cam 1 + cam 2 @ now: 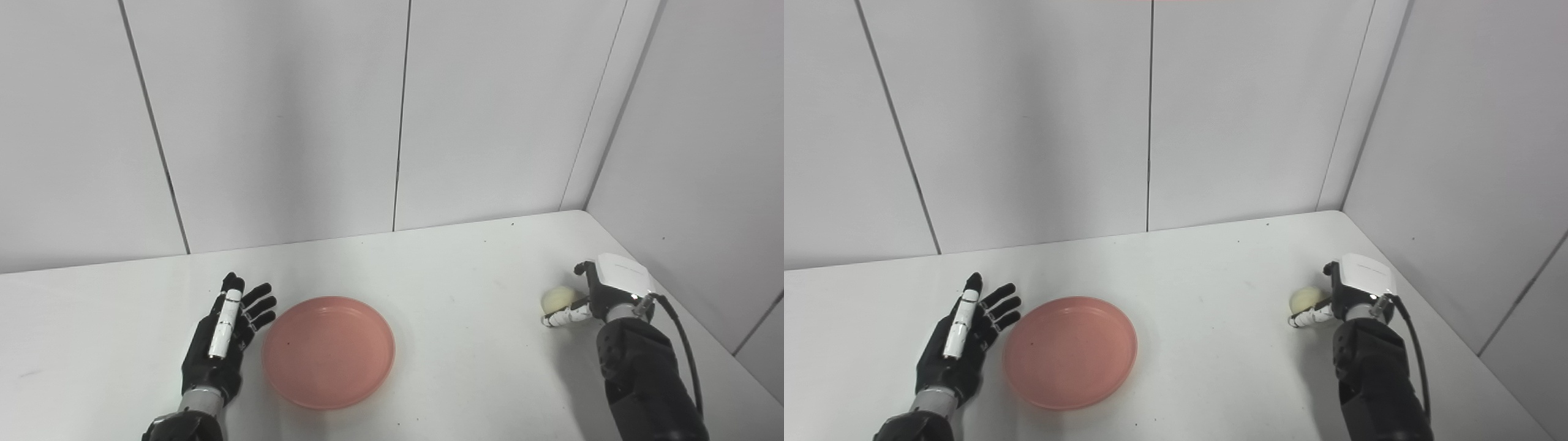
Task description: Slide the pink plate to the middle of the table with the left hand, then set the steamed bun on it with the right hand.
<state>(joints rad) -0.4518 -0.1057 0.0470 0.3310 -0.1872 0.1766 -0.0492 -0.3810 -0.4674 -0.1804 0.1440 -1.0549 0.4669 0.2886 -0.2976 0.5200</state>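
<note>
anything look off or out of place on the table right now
Nothing stands out. The pink plate lies flat and empty on the table, with the open left hand beside it. The right hand is at the steamed bun, which looks whole. Only tiny specks mark the tabletop.

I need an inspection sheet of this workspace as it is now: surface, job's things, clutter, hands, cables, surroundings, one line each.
Surface: white table, a few small dark specks, otherwise bare.
Job's things: pink plate lies flat, nothing in it, left of the middle; steamed bun near the right edge.
Clutter: nothing seen.
Hands: left hand open, fingers spread, just left of the plate's rim; whether it touches cannot be told. Right hand is against the bun; its grip cannot be told.
Cables: black cable runs from the right wrist down along the forearm.
Surroundings: white panel walls behind and on the right.
</note>
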